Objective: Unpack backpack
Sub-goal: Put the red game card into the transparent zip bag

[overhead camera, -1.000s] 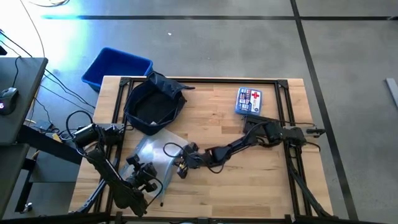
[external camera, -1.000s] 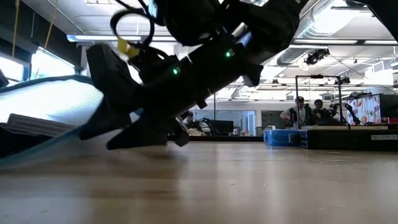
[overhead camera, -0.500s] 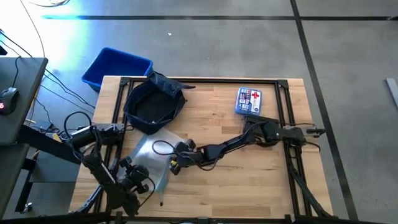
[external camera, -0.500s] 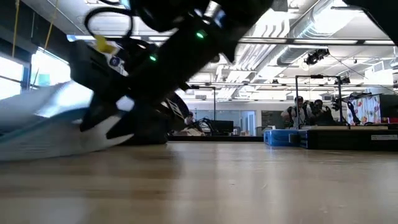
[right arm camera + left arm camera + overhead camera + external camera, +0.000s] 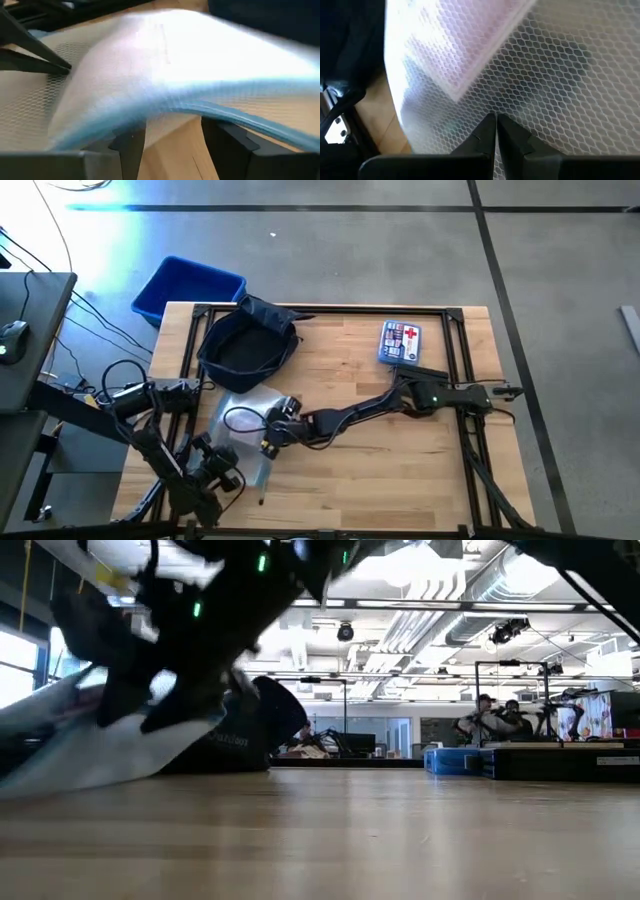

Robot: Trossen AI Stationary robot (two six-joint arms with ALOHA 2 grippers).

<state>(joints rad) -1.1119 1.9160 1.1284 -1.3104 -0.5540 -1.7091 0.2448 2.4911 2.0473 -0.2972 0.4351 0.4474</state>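
Observation:
The dark navy backpack [image 5: 245, 345] stands open at the far left of the table, its bottom on the wood; it shows again in the low view [image 5: 272, 720]. In front of it lies a clear mesh zip pouch [image 5: 243, 418] with a blue zipper edge. My left gripper [image 5: 495, 122] is shut, with its tips on the pouch's near part [image 5: 236, 460]. My right gripper [image 5: 177, 137] reaches in from the table's right and is at the pouch's right edge [image 5: 264, 436]. My left gripper presses its shut fingertips [image 5: 489, 131] down on the pouch's mesh face [image 5: 530, 85], slanting down from the near left. That part of the pouch stays low on the table. My right gripper has its two parted fingers under the pouch's blue zipper edge [image 5: 200, 112], coming from the table's right and slanting down. The pouch hides the fingertips in the right wrist view. That edge is lifted off the wood, and the pouch slopes down toward the table's left [image 5: 90, 760].
A bright blue bin [image 5: 187, 286] stands off the table's far left corner. A first-aid box [image 5: 400, 342] lies at the far right. Bare wood [image 5: 380, 470] stretches along the near right. People and benches show far behind in the low view.
My right gripper has moved toward the table's left edge and risen, taking the pouch's right edge up with it; the pouch now slopes while its left part stays low. My left gripper has shifted a little toward the table's left and come down, staying shut.

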